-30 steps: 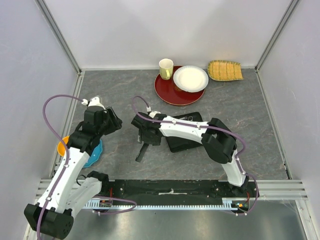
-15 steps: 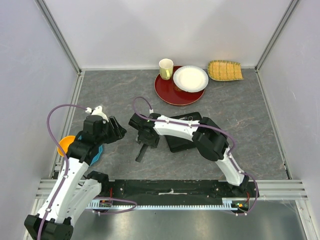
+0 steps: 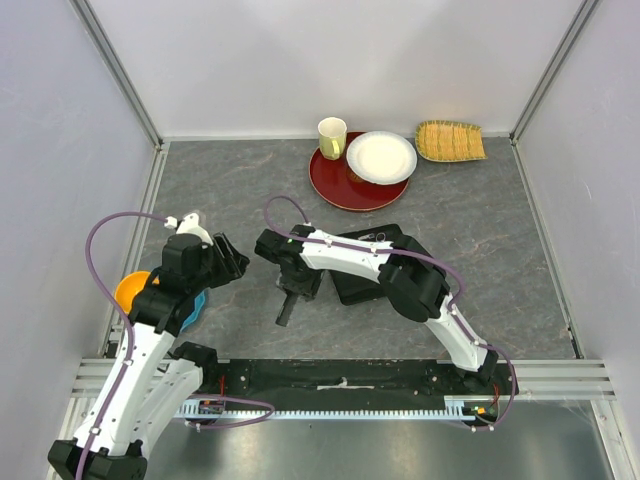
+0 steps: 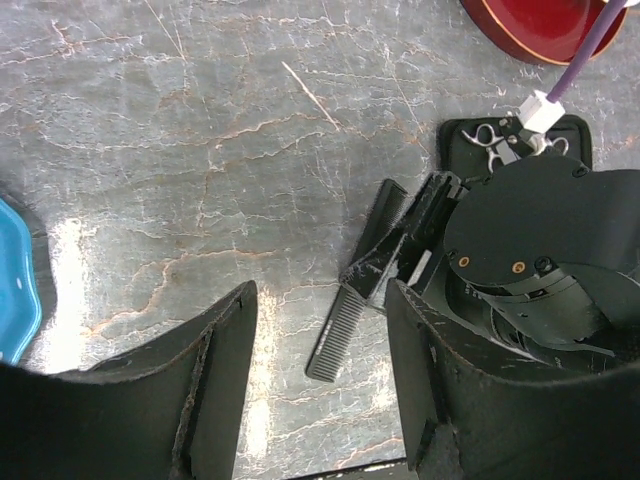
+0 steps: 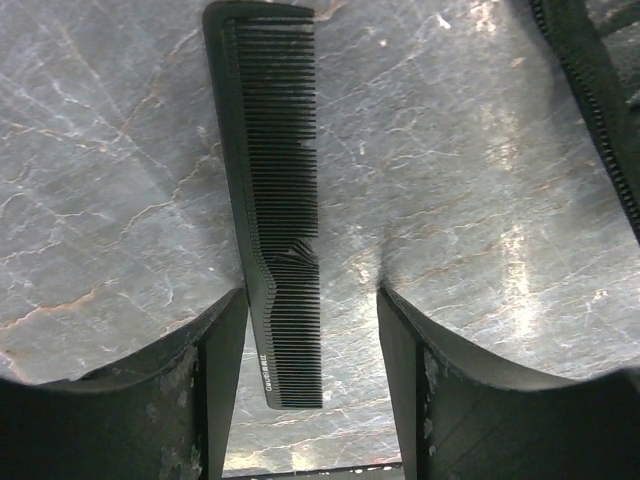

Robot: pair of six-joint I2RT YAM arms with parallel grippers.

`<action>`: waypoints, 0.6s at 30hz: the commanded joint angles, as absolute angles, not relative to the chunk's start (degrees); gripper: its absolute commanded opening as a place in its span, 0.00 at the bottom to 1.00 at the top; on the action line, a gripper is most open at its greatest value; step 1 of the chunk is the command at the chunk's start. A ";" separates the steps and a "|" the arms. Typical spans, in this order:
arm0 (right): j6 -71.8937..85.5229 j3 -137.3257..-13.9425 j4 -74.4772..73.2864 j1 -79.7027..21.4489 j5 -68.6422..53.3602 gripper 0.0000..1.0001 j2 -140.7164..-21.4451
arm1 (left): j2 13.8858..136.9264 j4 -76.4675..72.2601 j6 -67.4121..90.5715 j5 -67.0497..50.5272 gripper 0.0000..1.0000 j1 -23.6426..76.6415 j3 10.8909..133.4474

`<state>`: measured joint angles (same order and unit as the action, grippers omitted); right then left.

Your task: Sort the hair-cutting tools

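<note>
The right gripper hangs released, jaws straddling the long black comb, flat on the table at the case's 9 o'clock. Drop straight, then pinch across its spine; the left gripper hovers released, empty

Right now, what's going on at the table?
The right gripper is down over the long black comb, which lies flat on the table. Its jaws are open on either side of the comb, and nothing is gripped yet. The left gripper hovers open and empty just to the left. The scissors lie on the black case, to the comb's right.
</note>
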<state>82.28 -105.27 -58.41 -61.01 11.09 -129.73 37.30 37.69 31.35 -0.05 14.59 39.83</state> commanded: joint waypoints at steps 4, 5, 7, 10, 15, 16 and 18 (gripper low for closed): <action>82.45 -104.59 -64.69 -61.52 13.70 0.60 -133.33 | 36.39 38.06 32.43 2.64 0.61 14.41 39.55; 82.01 -104.68 -64.86 -61.44 14.06 0.59 -133.16 | 36.39 38.06 32.52 2.55 0.61 14.50 39.64; 79.90 -104.59 -64.86 -61.44 14.94 0.57 -132.72 | 36.65 38.14 32.43 2.37 0.61 14.41 39.64; 75.78 -103.63 -64.60 -61.35 15.91 0.56 -132.54 | 36.56 37.97 32.34 2.20 0.61 14.50 39.64; 71.72 -101.52 -62.32 -61.08 14.42 0.48 -132.45 | 36.74 37.71 32.26 1.67 0.61 14.50 39.55; 71.28 -100.38 -61.71 -61.08 14.24 0.48 -131.93 | 36.83 37.79 32.17 1.50 0.61 14.50 39.46; 70.75 -98.63 -59.68 -61.08 13.63 0.48 -130.96 | 37.09 37.62 32.17 1.32 0.62 14.50 39.46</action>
<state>74.61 -103.96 -59.46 -61.17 12.53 -129.23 36.88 37.91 31.42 1.37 14.59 39.68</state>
